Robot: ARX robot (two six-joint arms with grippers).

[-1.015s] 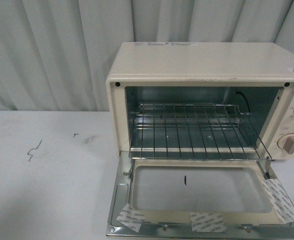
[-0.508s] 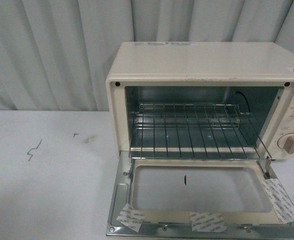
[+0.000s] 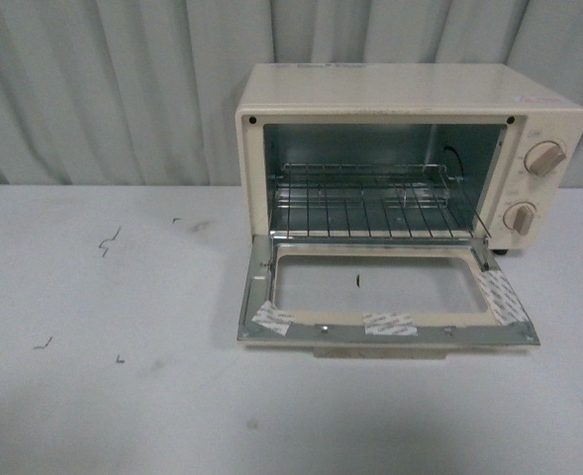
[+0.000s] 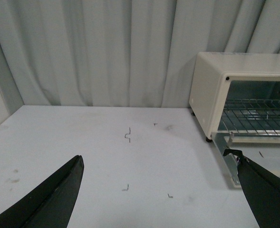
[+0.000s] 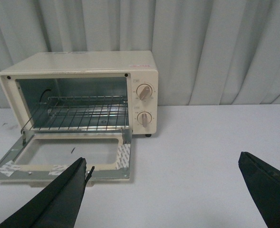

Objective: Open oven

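Note:
The cream-white oven [image 3: 400, 84] stands at the back right of the white table, its door [image 3: 385, 322] dropped flat onto the table and the wire rack [image 3: 370, 203] showing inside. Two round knobs [image 3: 543, 158] sit on its right face. It also shows in the left wrist view [image 4: 211, 90] and in the right wrist view [image 5: 82, 61]. No arm shows in the front view. My left gripper [image 4: 161, 166] is open and empty over the table, left of the oven. My right gripper [image 5: 163, 164] is open and empty, in front of and right of the oven.
A grey-white curtain [image 3: 103, 89] hangs behind the table. The white table [image 3: 103, 396] carries small dark scuff marks [image 3: 106, 240] left of the oven. Tape patches [image 3: 390, 323] stick to the door's inner frame.
The oven now looks smaller and farther off in the front view, with the whole open door and both knobs in sight. The door stays down.

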